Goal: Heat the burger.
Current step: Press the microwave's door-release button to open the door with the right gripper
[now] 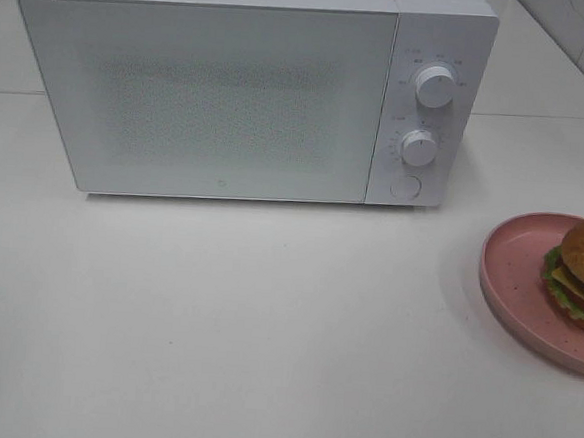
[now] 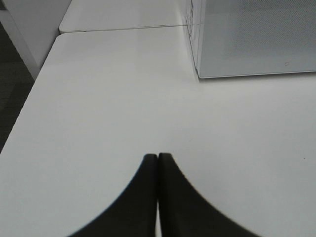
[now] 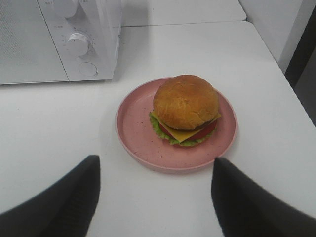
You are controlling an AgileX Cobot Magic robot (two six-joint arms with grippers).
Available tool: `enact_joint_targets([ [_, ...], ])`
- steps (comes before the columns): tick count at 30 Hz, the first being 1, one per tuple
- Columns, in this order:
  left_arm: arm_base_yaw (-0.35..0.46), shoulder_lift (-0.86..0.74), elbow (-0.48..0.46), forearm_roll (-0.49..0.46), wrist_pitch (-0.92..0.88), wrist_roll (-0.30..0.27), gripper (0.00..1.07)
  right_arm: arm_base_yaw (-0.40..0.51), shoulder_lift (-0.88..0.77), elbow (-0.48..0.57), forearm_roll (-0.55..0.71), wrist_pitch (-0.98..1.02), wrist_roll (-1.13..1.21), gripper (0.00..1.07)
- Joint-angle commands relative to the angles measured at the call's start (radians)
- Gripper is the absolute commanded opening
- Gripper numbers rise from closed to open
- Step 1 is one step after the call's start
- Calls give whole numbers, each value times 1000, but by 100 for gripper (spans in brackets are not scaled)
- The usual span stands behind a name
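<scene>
The burger [image 3: 186, 107], with a golden-brown bun, yellow cheese and green lettuce, sits on a pink speckled plate [image 3: 136, 128]. In the exterior high view the burger [image 1: 581, 265] and plate [image 1: 517, 270] lie at the right edge, partly cut off. My right gripper [image 3: 155, 165] is open, its black fingers spread wide just short of the plate's near rim. My left gripper [image 2: 158, 157] is shut, fingertips pressed together over bare table. Neither arm shows in the exterior high view.
A white microwave [image 1: 231, 94] stands at the back with its door closed. Two white knobs [image 1: 435, 87] and a round button [image 1: 406, 186] are on its right panel. The table's left edge [image 2: 29, 98] drops off near the left gripper.
</scene>
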Motion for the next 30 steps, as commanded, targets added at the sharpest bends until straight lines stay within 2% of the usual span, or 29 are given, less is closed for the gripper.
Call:
enact_joint_targets([
  [1, 3, -22, 1, -4, -3, -1, 0, -4, -16, 3, 5, -2, 4, 62],
  [30, 3, -22, 1, -4, -3, -1, 0, -4, -16, 3, 5, -2, 4, 62],
])
